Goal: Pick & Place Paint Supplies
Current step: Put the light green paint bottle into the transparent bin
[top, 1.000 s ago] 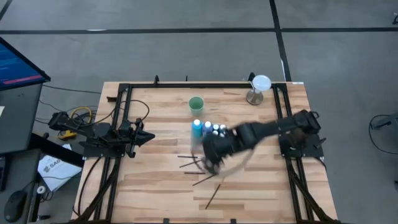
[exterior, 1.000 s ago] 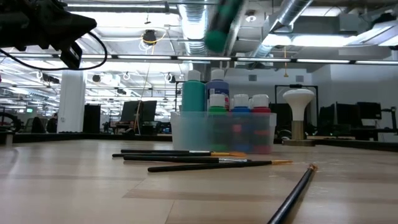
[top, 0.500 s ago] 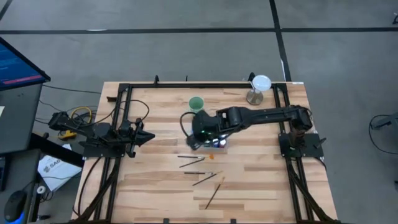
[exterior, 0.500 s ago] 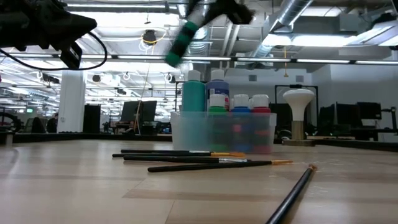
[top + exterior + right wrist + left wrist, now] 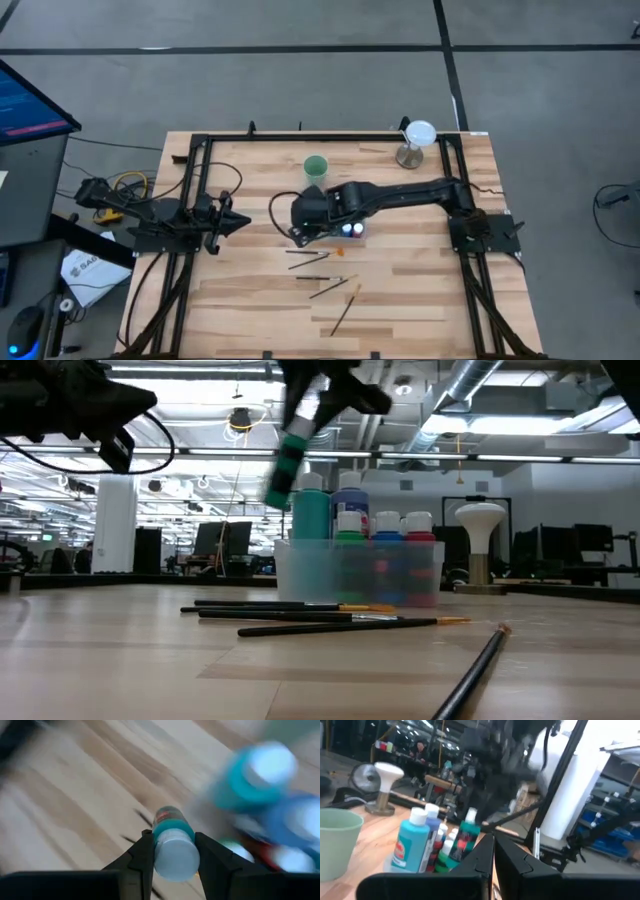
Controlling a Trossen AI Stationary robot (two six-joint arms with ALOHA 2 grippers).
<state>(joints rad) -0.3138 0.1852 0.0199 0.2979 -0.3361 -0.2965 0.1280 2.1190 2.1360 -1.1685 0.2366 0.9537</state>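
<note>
A: Where's the green paint bottle [image 5: 287, 460] and which way does it point?

B: In the air, pinched between the 2 fingers of the right gripper [image 5: 170, 851] at the near-left corner of the clear plastic tray [image 5: 360, 570]. Its long axis is tilted: white cap up toward the gripper, base down and to the left in the low view.

A: Any writing legible on it?

B: There's a red patch on its label in the left wrist view, but no words I can read.

A: The rest?

B: A tall teal bottle [image 5: 311, 510] stands upright in the tray beside smaller white-capped bottles. 5 thin dark paintbrushes [image 5: 312, 256] lie flat on the pale wood-plank table [image 5: 420, 300]. A mint cup [image 5: 316, 166] sits behind the tray.

A: The left gripper [image 5: 238, 222]?

B: Parked at the left edge, fingers together.
</note>
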